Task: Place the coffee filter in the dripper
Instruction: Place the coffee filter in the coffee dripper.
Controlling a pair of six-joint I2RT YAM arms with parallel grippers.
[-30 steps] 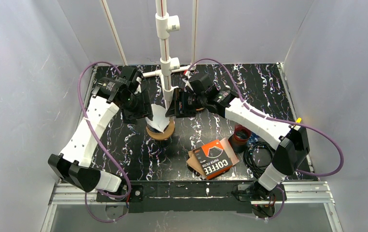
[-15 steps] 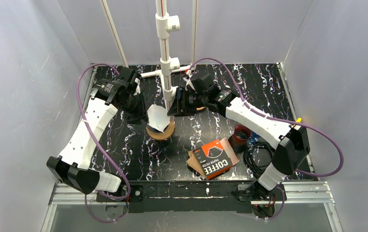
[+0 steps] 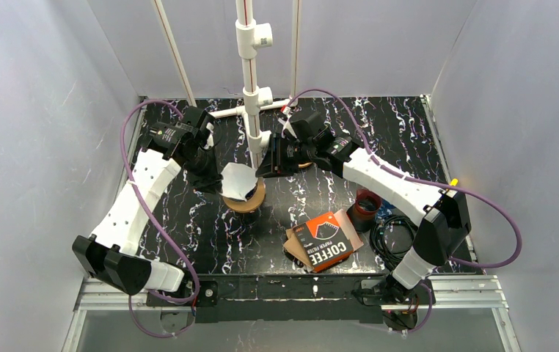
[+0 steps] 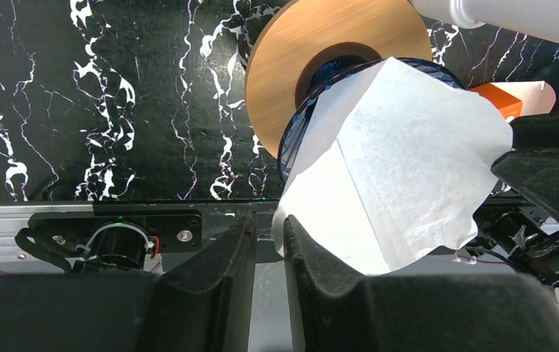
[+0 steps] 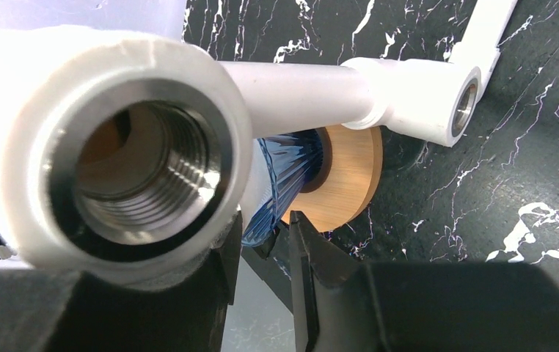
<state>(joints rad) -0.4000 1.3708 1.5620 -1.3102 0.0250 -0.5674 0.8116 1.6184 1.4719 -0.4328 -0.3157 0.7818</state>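
The white paper coffee filter [image 3: 236, 180] [image 4: 401, 169] stands in the blue ribbed dripper [image 4: 297, 136] [image 5: 291, 165], leaning out over its rim. The dripper rests on a round wooden collar [image 3: 249, 202] [image 4: 313, 51]. My left gripper [image 3: 214, 174] [image 4: 269, 220] is just left of the filter. A narrow empty gap shows between its fingers, and the filter's lower corner reaches their tips. My right gripper [image 3: 260, 167] [image 5: 262, 227] hangs behind the dripper on the right with its jaws partly apart. The dripper's rim shows between its tips. Whether they touch it is unclear.
A white pipe stand [image 3: 251, 73] rises right behind the dripper, and its threaded fitting [image 5: 130, 161] fills the right wrist view. An orange coffee filter box [image 3: 326, 242], a dark red cup [image 3: 367, 205] and a coiled black cable [image 3: 394, 238] lie at the front right.
My left gripper has stayed beside the filter while its jaws narrowed. The filter now leans further left. The right jaws narrowed too, and that arm stayed in place.
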